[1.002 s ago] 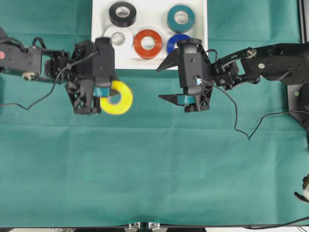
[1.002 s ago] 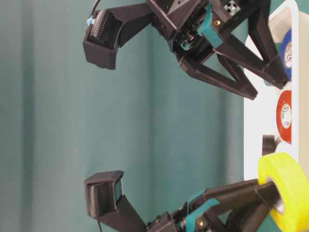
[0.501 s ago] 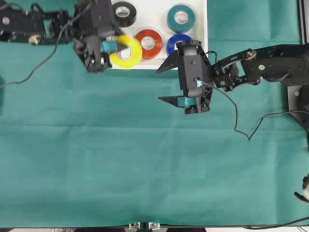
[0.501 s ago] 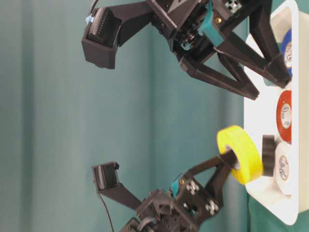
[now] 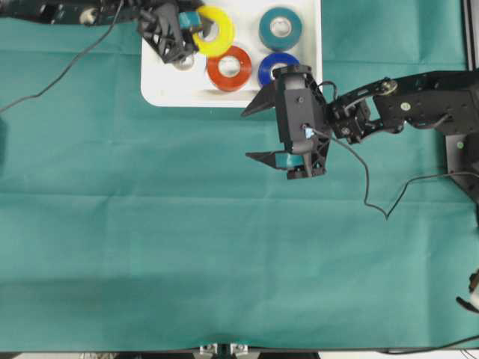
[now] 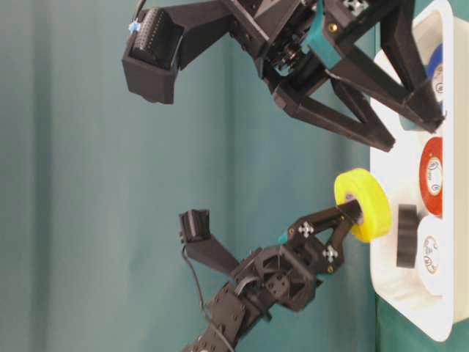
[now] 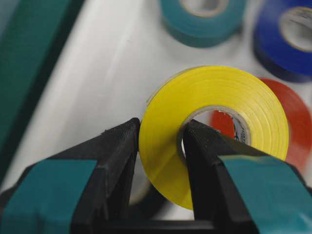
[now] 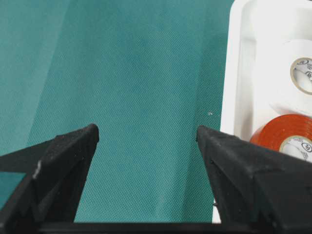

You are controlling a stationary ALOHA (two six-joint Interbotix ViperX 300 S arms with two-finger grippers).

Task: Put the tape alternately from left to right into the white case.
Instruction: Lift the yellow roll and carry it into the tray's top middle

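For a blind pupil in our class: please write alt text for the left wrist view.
The left gripper pinches a yellow roll of electrical tape by its wall above the glossy white plastic tray, with teal, blue and red-orange rolls behind.

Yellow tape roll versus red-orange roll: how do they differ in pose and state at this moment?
The yellow roll is pinched through its wall by the left gripper and held above the white case; the red-orange roll lies flat in the case, untouched. In the table-level view the yellow roll is tilted, the red-orange one flat. Both have pale cores.
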